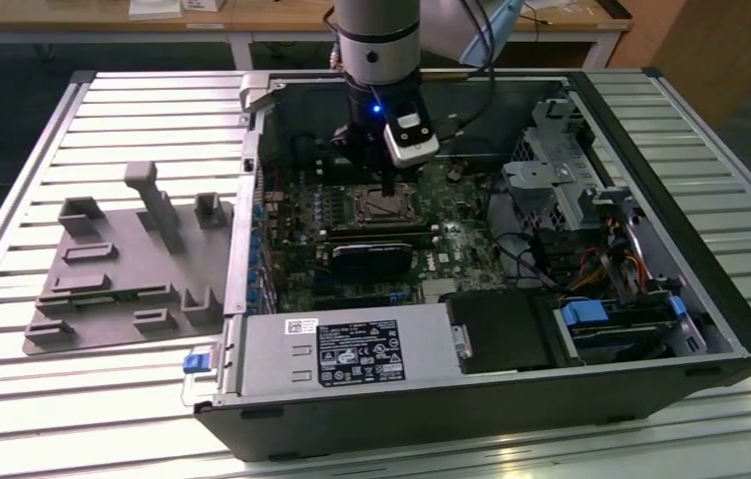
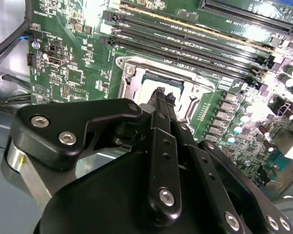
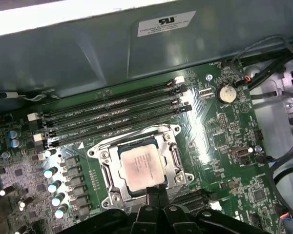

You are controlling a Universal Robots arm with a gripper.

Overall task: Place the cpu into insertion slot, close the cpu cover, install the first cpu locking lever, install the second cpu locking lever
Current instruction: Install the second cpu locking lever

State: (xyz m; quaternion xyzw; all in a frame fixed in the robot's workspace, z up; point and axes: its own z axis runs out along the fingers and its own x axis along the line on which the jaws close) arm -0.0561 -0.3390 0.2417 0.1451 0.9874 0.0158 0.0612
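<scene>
The cpu (image 3: pixel 142 167) lies flat in the insertion slot (image 3: pixel 158 181), pale metal face up, with the cpu cover (image 3: pixel 172 157) down around it so that the face shows through the frame's square cut-out. In the exterior view the socket sits mid-board inside the open computer case (image 1: pixel 668 299), beside the memory slots (image 3: pixel 112 119).

My tool (image 3: pixel 154 191) stands directly over the socket edge farthest from the memory slots. In the second wrist view the two fingertips (image 2: pixel 159 92) are drawn together to a narrow point, nothing between them, tips just at the cpu's near margin. I read this as clenched and empty, pressing or about to press, not carrying.

Governing relation: the chip is directly beneath and slightly ahead of the tips, toward the memory slots; the tool's axis is near vertical, as the exterior view confirms (image 1: pixel 390 188). Whether the tips touch the cover frame or hover above it, I cannot tell.

Locking levers: position not resolved at the socket's sides. Judgement: placement done, cover appears down.
</scene>
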